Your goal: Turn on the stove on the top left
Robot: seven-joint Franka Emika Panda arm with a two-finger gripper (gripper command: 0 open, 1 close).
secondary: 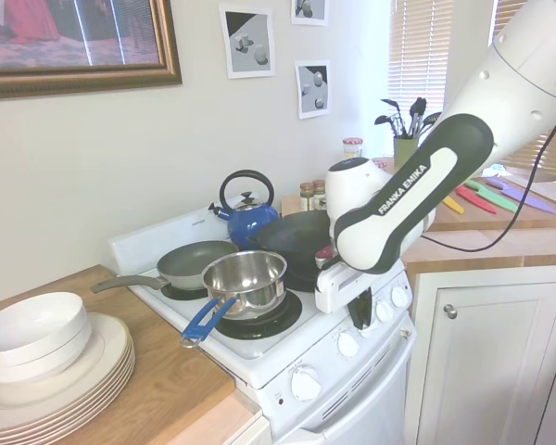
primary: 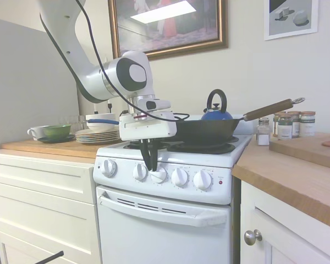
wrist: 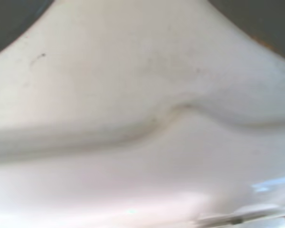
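Note:
The white stove (primary: pixel 165 225) (secondary: pixel 259 357) has black coil burners, a row of five round knobs, a small red light (primary: pixel 220 182) and an oven-door handle (primary: pixel 162 212). My gripper (primary: pixel 152 166) (secondary: pixel 360 320) points down in front of the control panel. Its dark fingers (primary: pixel 148 154) look closed together, with nothing seen between them. Their tips sit just above the gap between the second knob (primary: pixel 140 171) and the third knob (primary: pixel 159 175) from the left. In the second exterior view the gripper hides one knob. The wrist view holds blurred white enamel (wrist: pixel 142 142) and dark round edges in both top corners.
On the burners stand a steel saucepan (secondary: pixel 246 278) with a blue handle, a grey frying pan (secondary: pixel 199 262), a black wok (primary: pixel 209 132) with a long wooden handle, and a blue kettle (primary: pixel 217 113). Stacked plates (primary: pixel 96 135) sit on the left counter, spice jars (primary: pixel 291 125) on the right.

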